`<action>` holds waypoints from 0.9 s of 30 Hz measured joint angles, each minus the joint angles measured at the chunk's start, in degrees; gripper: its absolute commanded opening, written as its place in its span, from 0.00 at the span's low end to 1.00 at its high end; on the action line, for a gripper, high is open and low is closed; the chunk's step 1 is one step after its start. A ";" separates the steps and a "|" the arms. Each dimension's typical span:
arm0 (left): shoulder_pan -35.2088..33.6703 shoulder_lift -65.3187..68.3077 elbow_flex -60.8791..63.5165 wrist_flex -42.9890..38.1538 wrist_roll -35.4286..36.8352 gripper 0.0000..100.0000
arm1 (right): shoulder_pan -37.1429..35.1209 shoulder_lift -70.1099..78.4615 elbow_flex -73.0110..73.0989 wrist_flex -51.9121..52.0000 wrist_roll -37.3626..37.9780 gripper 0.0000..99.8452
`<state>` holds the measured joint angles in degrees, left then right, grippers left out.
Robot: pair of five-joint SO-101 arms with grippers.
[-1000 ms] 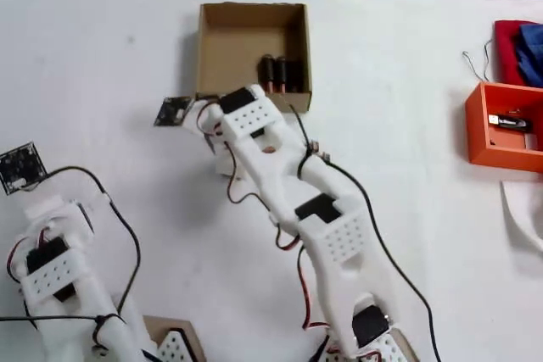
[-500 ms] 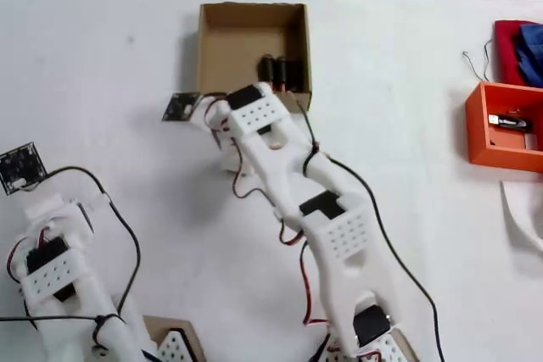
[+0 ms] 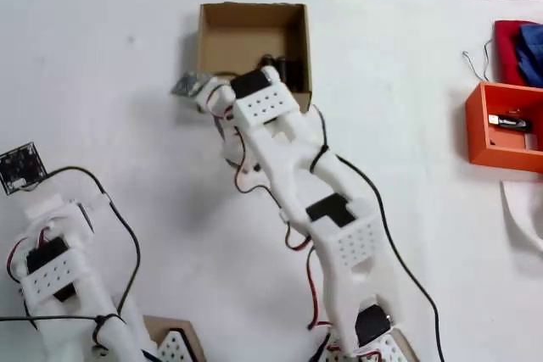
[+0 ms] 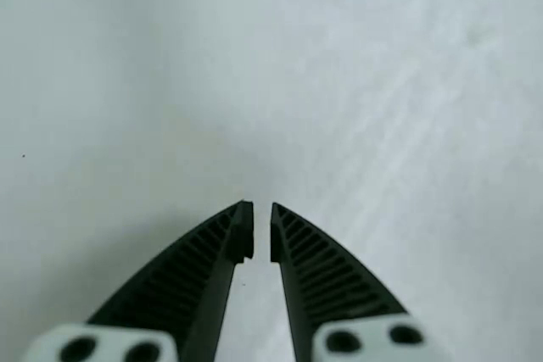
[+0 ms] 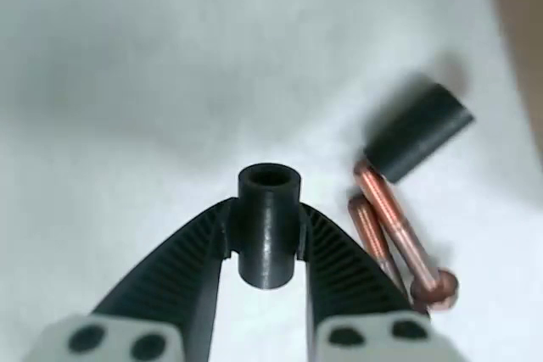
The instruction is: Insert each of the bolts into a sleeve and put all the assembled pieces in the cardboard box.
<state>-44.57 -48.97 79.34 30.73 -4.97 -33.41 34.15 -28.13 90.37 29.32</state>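
Observation:
My right gripper (image 5: 265,228) is shut on an upright black sleeve (image 5: 269,226), held above the white table. Beside it on the table lie a second black sleeve (image 5: 417,131) and two copper bolts (image 5: 394,222), side by side and touching. In the high view the right arm (image 3: 267,120) stretches to the front wall of the cardboard box (image 3: 246,40), its fingers hidden under the wrist. Dark assembled pieces (image 3: 291,69) lie in the box's near right corner. My left gripper (image 4: 261,231) is shut, with nothing in it, over bare table; its arm (image 3: 51,269) stays at the near left.
An orange bin (image 3: 501,129) with a small black item stands at the right edge, with red and blue cloth (image 3: 517,44) behind it. Loose cables trail along both arms. A thin wire (image 3: 479,61) lies near the bin.
The right arm has swung away from me and slightly right, bringing its wrist up to the box's front wall. The left arm has stayed still.

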 measured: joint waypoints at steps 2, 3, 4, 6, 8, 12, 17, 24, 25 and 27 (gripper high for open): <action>0.00 0.00 0.00 0.00 0.00 0.07 | -0.44 -0.70 0.62 0.62 -4.04 0.02; 0.00 0.00 0.00 0.00 0.00 0.07 | -0.70 -0.79 1.85 0.18 -5.19 0.02; 0.00 0.00 0.00 0.00 0.00 0.07 | -1.23 -0.79 3.16 0.00 -5.63 0.02; 0.00 0.00 0.00 0.00 0.00 0.07 | -2.46 -0.79 6.15 -3.16 -5.89 0.02; 0.00 0.00 0.00 0.00 0.00 0.07 | -3.52 -0.79 9.14 -6.59 -6.07 0.02; 0.00 0.00 0.00 0.00 0.00 0.07 | -5.01 -0.79 11.96 -12.48 -6.51 0.03; 0.00 0.00 0.00 0.00 0.00 0.07 | -4.75 2.55 11.96 -12.22 -6.68 0.17; 0.00 0.00 0.00 0.00 0.00 0.07 | -5.36 4.31 11.25 -10.11 -6.59 0.13; 0.09 0.00 0.18 0.00 0.00 0.07 | -5.36 4.31 11.16 -10.11 -6.59 0.12; 0.62 0.00 0.79 -0.18 0.00 0.07 | -5.27 4.66 10.46 -9.93 -6.59 0.06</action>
<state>-43.96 -48.97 80.13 30.55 -4.97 -38.68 38.81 -17.67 80.44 22.73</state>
